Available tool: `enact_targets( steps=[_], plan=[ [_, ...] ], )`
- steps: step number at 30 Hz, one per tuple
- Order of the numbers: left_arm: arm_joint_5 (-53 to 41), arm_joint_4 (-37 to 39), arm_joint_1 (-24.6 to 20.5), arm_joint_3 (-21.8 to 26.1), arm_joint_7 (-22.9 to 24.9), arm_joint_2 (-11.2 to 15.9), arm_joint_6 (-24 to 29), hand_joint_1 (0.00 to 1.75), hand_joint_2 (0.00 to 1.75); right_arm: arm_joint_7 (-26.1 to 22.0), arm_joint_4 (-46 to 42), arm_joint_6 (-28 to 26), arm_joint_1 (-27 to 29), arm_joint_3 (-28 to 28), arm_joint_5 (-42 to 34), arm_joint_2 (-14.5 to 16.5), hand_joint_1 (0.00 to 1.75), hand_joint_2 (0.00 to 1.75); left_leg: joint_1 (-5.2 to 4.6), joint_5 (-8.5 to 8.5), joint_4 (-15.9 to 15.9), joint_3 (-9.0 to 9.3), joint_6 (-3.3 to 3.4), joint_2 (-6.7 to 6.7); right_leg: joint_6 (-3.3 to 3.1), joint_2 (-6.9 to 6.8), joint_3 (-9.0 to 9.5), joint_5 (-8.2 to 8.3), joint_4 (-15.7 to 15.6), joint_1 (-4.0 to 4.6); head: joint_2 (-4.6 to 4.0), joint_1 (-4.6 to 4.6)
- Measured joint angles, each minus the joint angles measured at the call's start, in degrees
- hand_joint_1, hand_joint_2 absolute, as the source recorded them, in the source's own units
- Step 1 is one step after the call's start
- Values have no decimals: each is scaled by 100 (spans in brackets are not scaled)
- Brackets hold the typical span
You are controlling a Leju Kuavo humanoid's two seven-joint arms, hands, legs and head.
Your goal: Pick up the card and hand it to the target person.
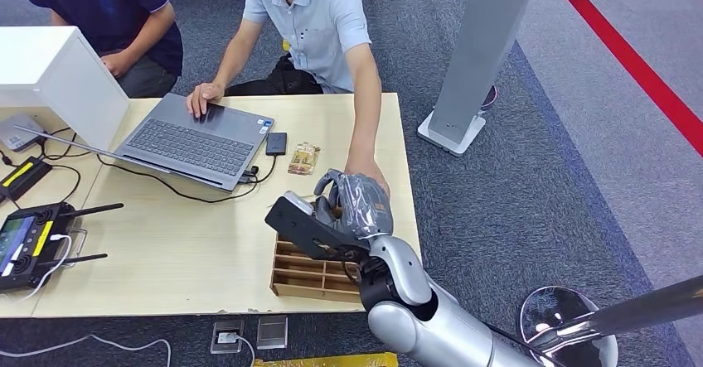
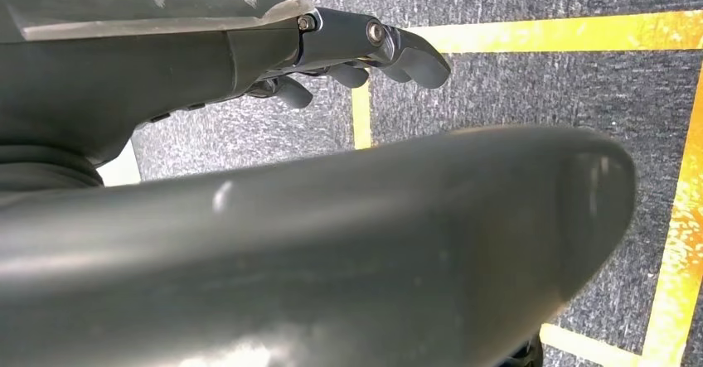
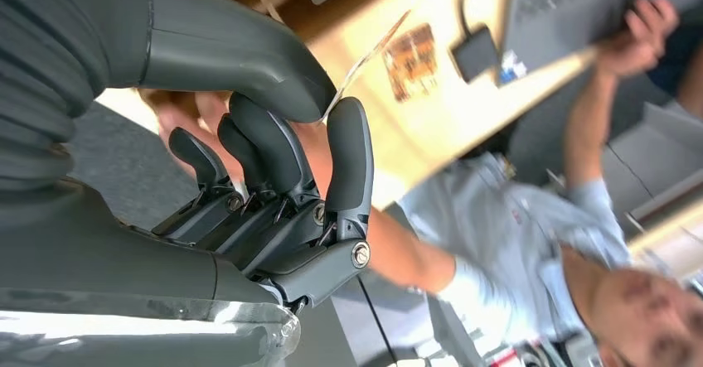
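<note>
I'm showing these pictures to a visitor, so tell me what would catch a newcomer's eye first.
First, the robot's right hand raised over the wooden tray at the table's near right edge, pinching a thin card between thumb and finger. Right behind it, a person's hand in a light blue shirt reaches toward it. Further left sits an open laptop, the person's other hand on it.

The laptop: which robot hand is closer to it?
Right. The right hand is up over the table's near right part, a little way from the laptop. The left hand hangs low over carpet with yellow lines, away from the table.
</note>
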Motion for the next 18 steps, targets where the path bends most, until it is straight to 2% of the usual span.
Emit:
enact_targets(
  steps=[5,9,13,18],
  plan=[
    [-25,0,-2,0,-11,0,-14,0,0,-140,-226,-111,-161,-59,8,-111,154,175,0,0,0,-1,0,0,0,0,1,0,0,0,0,-1],
    [-117,0,-8,-2,-20,-1,-35,0,0,-426,47,-242,-511,-65,-18,-59,154,175,0,0,-1,-2,0,-1,0,0,2,1,2,0,0,-1],
    [-234,0,-23,-4,-57,-3,-71,0,0,-842,920,-500,-1052,-65,-9,174,154,175,0,2,-1,-2,-1,-1,-1,-1,3,1,5,0,0,-3],
    [-302,0,-42,-14,-99,-10,-91,0,0,-1233,2433,-742,-1779,-65,62,551,154,175,0,4,0,-5,-1,-3,-1,-5,2,1,6,0,0,-2]
  ],
)
